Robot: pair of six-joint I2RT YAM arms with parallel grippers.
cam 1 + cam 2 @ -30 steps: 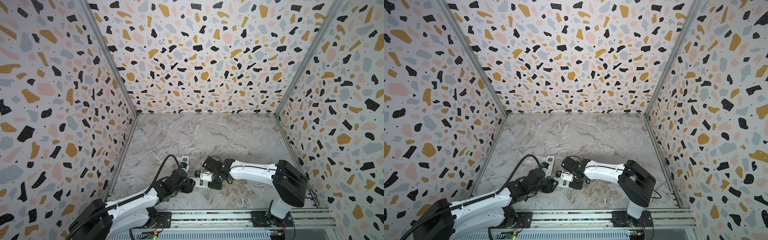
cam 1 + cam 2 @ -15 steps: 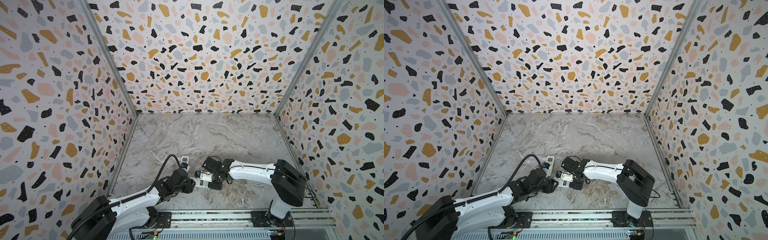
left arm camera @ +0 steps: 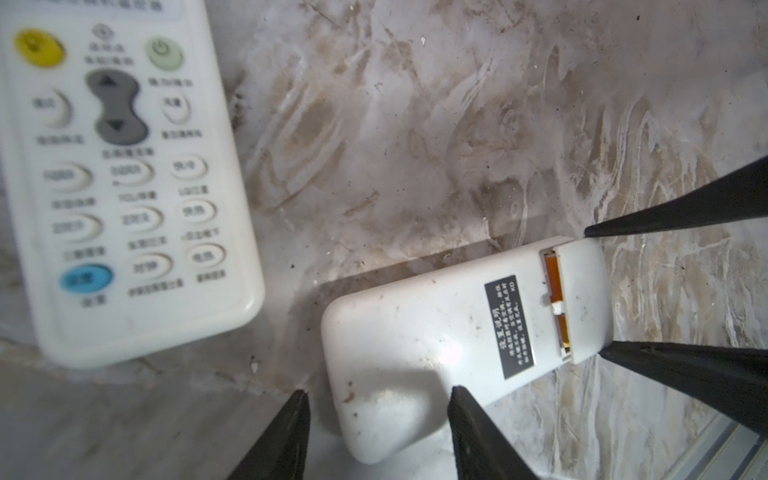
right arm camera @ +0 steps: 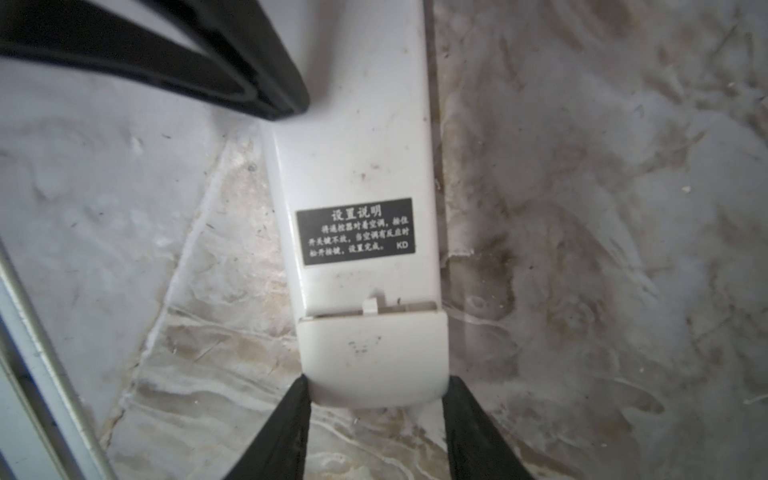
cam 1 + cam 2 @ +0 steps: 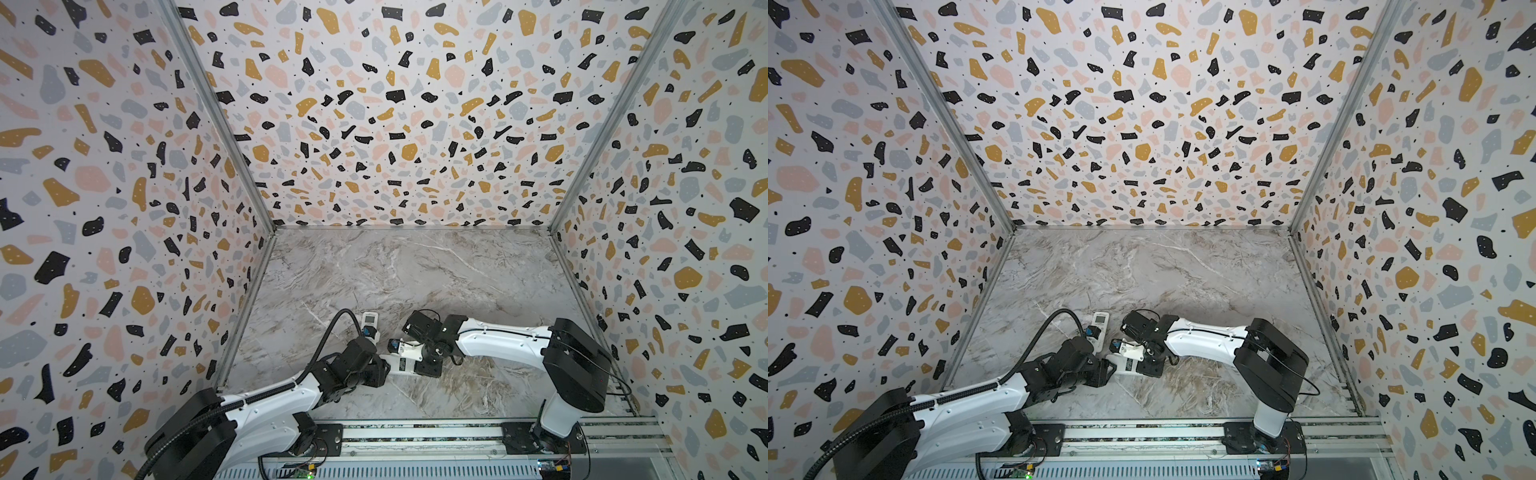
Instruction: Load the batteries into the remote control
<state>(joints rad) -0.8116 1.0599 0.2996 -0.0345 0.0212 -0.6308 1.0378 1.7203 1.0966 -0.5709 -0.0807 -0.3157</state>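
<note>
A white remote control [image 3: 436,345] lies face down on the marble floor, with a black label on its back. It also shows in both top views [image 5: 405,362] [image 5: 1128,365]. My right gripper [image 4: 378,386] is shut on its battery-cover end, a fingertip against each side. The cover [image 4: 374,349] sits slightly off the body. Orange batteries [image 3: 552,270] show through that slit. My left gripper [image 3: 376,395] is open and straddles the rounded opposite end. One of its fingers lies against the remote's side and the other stands a little apart.
A second white remote [image 3: 120,174] lies face up, buttons showing, just beyond the left gripper [image 5: 369,325]. Patterned walls close in the marble floor [image 5: 415,270] on three sides. A metal rail [image 5: 415,436] runs along the front edge.
The left gripper's jaws have narrowed a little around the remote's end. The right gripper and the remote stay where they were.
</note>
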